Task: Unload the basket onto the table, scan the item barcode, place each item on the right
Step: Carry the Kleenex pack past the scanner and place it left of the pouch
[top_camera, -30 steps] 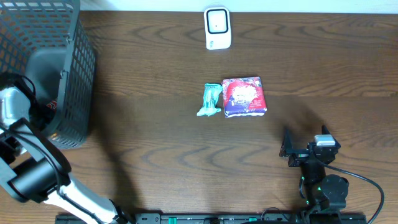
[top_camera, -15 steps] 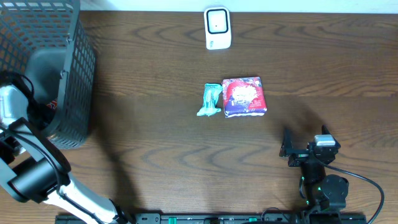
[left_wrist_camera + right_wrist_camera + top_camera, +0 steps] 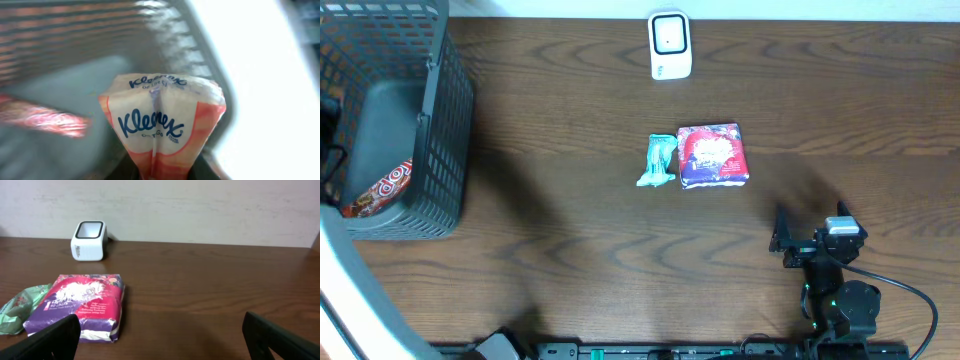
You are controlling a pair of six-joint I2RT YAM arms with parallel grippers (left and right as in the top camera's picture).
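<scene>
my left gripper (image 3: 160, 172) is clamped on the bottom edge of the kleenex pack (image 3: 162, 120), which stands upright out of the jaws. it's at the basket (image 3: 440, 130), mesh wall blurred behind it; can't tell if it's clear of the rim. so the pick looks done. left to do, as i judge it: carry the pack across to the scanner (image 3: 670, 45), well apart at the far edge of the table, and show it the barcode. no barcode is visible on the face i see. my right gripper (image 3: 161, 330) hangs wide open and empty, near the purple pack (image 3: 713, 156) and teal packet (image 3: 658, 160).
</scene>
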